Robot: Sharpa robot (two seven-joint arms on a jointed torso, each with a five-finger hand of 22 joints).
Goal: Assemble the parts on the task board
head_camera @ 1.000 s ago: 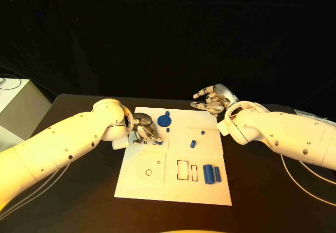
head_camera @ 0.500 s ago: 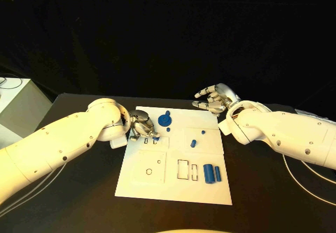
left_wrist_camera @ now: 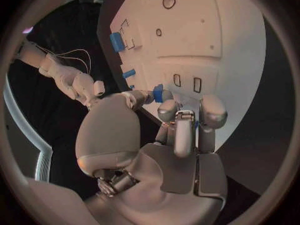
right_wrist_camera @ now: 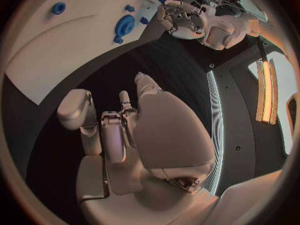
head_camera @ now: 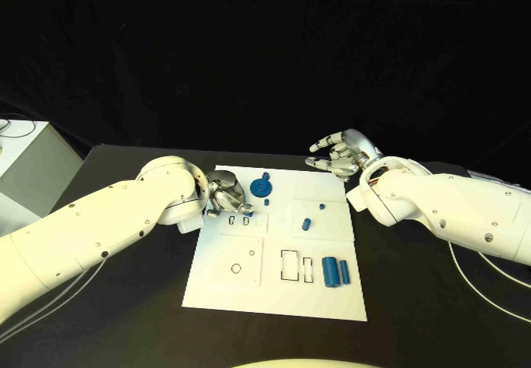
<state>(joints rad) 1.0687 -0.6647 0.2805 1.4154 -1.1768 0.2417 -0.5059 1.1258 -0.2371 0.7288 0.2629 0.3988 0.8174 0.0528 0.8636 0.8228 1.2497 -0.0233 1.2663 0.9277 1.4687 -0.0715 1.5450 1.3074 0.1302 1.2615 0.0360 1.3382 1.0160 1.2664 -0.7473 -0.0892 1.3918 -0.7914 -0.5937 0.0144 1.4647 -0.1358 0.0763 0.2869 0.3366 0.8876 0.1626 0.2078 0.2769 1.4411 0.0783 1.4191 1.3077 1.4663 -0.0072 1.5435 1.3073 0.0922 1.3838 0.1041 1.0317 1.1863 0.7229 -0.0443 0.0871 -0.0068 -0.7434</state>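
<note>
Two glossy white arms dotted with small dark screws, thin white cables trailing, silver jointed fingers (head_camera: 328,151).

A black table (head_camera: 420,307) fills the lower half of the head view, its far edge running across the middle of the frame. At the left edge, about halfway up, stands a white box-shaped object (head_camera: 28,165) with a thin dark cable (head_camera: 11,126) lying on its top. Behind everything, the upper frame shows a dark backdrop (head_camera: 265,69).
</note>
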